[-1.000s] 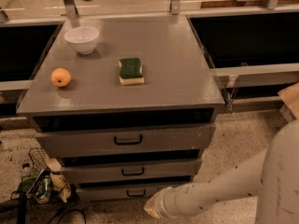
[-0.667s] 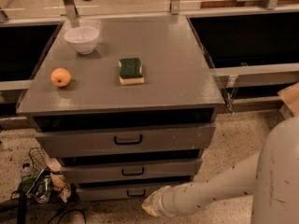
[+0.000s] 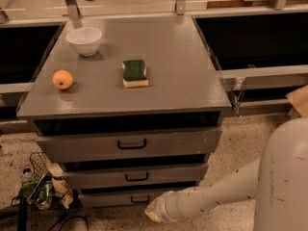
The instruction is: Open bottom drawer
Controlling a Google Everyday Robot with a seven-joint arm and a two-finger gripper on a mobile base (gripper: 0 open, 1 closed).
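The grey cabinet has three drawers. The bottom drawer (image 3: 113,198) is the slimmest front, lowest down, with a small black pull handle (image 3: 140,198). It looks closed. My white arm (image 3: 216,196) reaches in from the lower right. My gripper (image 3: 152,210) is at the arm's end, low by the floor, just right of and below the bottom drawer's handle. Above are the mid-sized drawer (image 3: 134,176) and the tall top drawer (image 3: 130,144).
On the cabinet top (image 3: 183,66) lie a white bowl (image 3: 84,40), an orange (image 3: 62,79) and a green-and-yellow sponge (image 3: 134,73). A wire basket with bottles and bags (image 3: 41,189) stands on the floor at the cabinet's left. Dark counter openings flank the cabinet.
My arm and gripper have moved a little to the left, closer to the bottom drawer's handle. The drawers and the things on top have not moved.
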